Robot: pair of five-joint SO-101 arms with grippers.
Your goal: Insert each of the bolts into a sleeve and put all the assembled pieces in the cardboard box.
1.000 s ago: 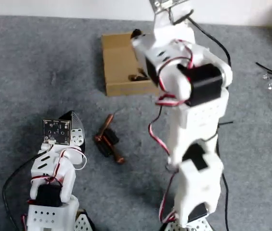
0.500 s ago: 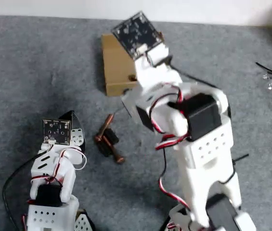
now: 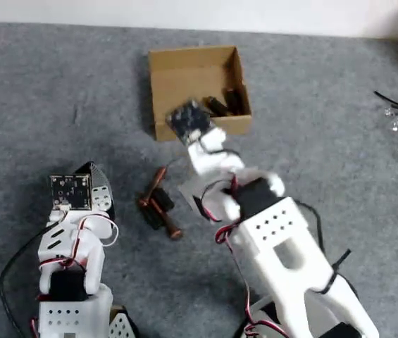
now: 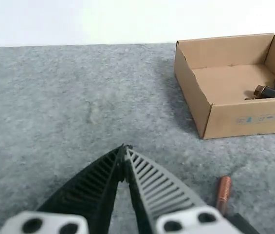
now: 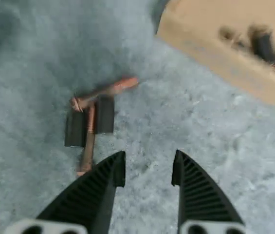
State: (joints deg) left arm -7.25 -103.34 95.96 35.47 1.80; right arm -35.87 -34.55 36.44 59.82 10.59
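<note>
Two bolts (image 3: pixel 155 185) and black sleeves (image 3: pixel 154 210) lie bunched on the carpet (image 3: pixel 58 105), near the box (image 3: pixel 158 88). We'd centre our part-open right pincer (image 5: pixel 148 165) over one bolt's shank; our left pincer (image 4: pixel 126 152) is closed, empty.

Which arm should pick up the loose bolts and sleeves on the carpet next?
Right, probably: its end effector is open and points close to the bolts and sleeves, while the left end effector is shut and off to their side.
</note>
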